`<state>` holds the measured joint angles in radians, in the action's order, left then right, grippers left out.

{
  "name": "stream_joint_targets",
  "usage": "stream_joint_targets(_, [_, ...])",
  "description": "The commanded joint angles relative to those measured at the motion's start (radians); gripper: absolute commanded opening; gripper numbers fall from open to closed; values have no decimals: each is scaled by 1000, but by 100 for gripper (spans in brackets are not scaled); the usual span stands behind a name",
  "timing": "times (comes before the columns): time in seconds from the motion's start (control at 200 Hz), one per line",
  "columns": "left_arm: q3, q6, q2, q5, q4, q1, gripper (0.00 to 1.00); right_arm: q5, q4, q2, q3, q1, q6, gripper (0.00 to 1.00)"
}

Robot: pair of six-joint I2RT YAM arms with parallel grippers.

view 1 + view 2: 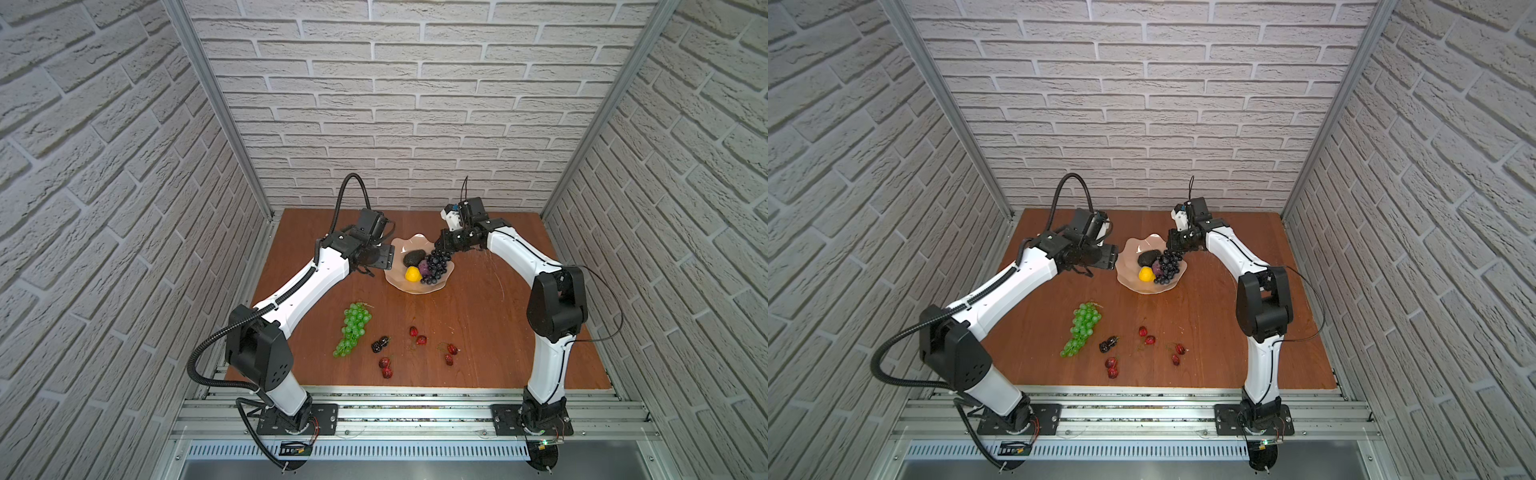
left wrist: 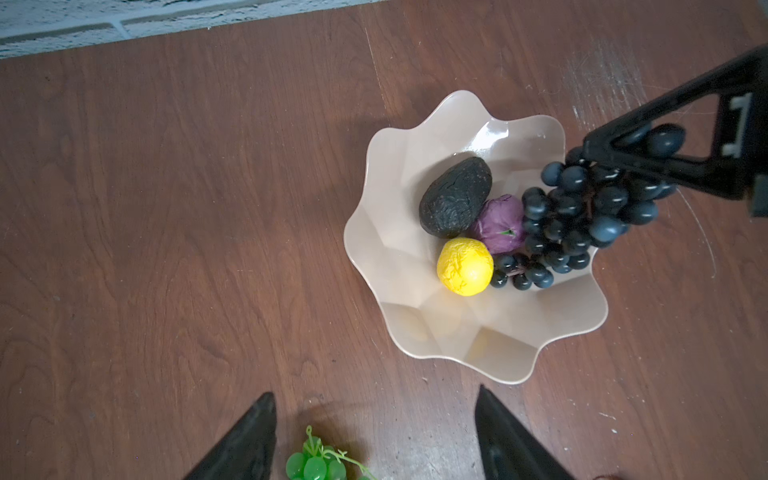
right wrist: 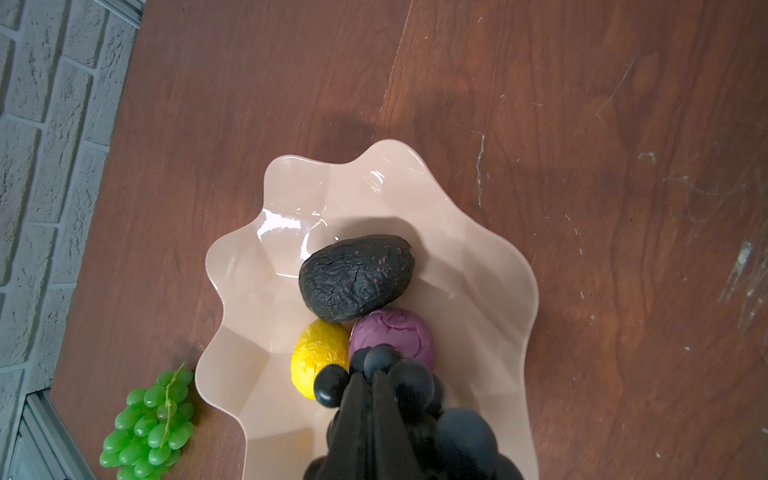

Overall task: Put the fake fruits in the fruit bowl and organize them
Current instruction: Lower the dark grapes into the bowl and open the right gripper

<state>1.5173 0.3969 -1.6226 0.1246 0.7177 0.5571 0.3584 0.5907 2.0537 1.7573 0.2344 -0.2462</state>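
The pale pink fruit bowl (image 1: pixel 409 287) (image 2: pixel 415 324) stands at the table's far middle. A blackish avocado (image 2: pixel 455 197), a yellow lemon (image 2: pixel 464 267) and a purple round fruit (image 2: pixel 498 224) lie in it. My right gripper (image 3: pixel 368 376) (image 1: pixel 441 248) is shut on the upper end of the dark grape bunch (image 2: pixel 573 224) (image 1: pixel 436 266) over the bowl's right rim. The bunch's lower end rests inside, beside the lemon. My left gripper (image 2: pixel 376 392) (image 1: pixel 380 259) hangs open and empty just left of the bowl. The green grape bunch (image 1: pixel 353 328) lies on the table nearer the front.
Pairs of red cherries (image 1: pixel 417 336) (image 1: pixel 385 368) (image 1: pixel 451 353) and black berries (image 1: pixel 380 344) are scattered on the brown table's front half. Brick-pattern walls close in the back and both sides. A metal rail (image 1: pixel 415 409) runs along the front edge.
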Motion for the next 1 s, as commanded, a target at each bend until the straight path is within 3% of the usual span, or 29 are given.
stream_joint_targets(0.0, [21,11,-8,-5,10,-6,75,8,13,31,54,-1,24,6])
stream_joint_targets(0.65, [25,17,-22,-11,14,-6,75,30,36,149,198,5,114,16])
stream_joint_targets(0.825, [26,18,-21,-12,20,-7,75,40,53,172,226,13,128,35])
stream_joint_targets(0.995, [23,17,-17,-11,22,-6,75,43,50,172,229,22,143,40])
